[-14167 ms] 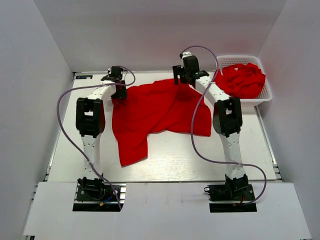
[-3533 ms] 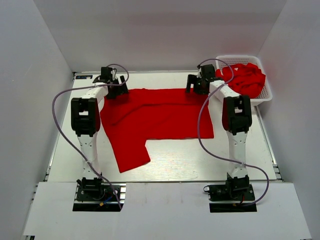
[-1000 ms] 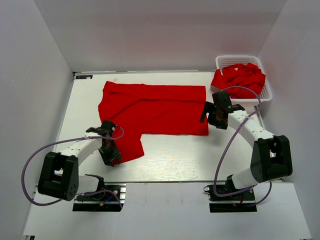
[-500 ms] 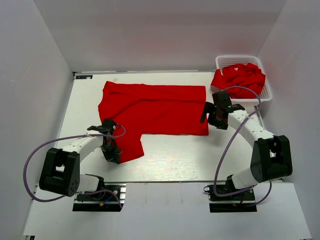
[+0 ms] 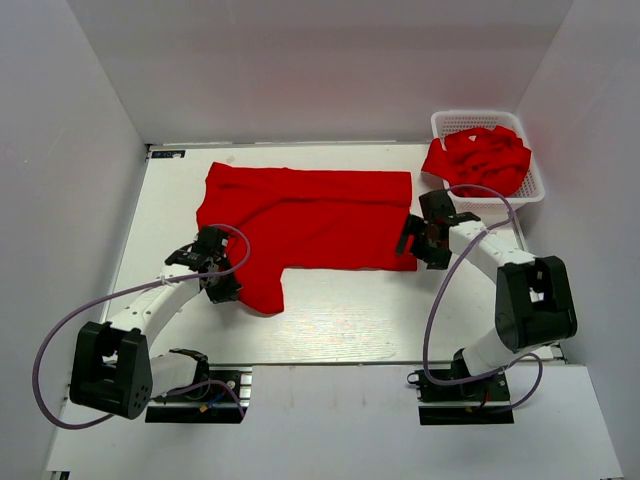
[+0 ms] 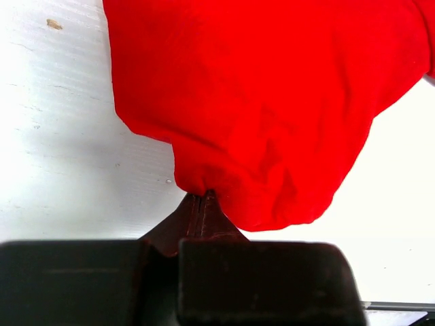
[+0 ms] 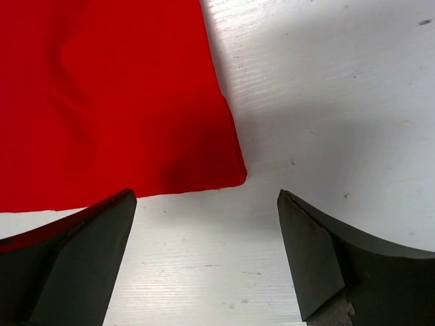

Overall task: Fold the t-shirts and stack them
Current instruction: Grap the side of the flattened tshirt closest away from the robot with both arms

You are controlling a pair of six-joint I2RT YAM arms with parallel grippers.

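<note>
You are looking at a red spread t-shirt [image 5: 310,215] lying flat across the upper middle of the overhead frame, its long edge running left to right and one flap reaching down toward the lower left. The tip of that flap is gathered into soft folds, and there your left gripper [image 5: 226,290] is clenched on the cloth. In the left wrist view, the dark fingers [image 6: 202,198] meet at the bottom centre with a pinch of the spread t-shirt [image 6: 272,102] between them, the fabric billowing above.

At the shirt's lower right corner, right of centre in the overhead frame, your right gripper [image 5: 416,244] stands released with nothing in it. In the right wrist view, its two fingertips [image 7: 205,197] are spread wide on either side of that corner, the spread t-shirt [image 7: 102,102] filling the upper left; you cannot tell whether the tips touch the surface.

Heaped t-shirts [image 5: 482,158], also red, fill the white lattice basket [image 5: 535,188] in the upper right, with one fold draped over its left rim. Everything rests on the white table [image 5: 350,310].
</note>
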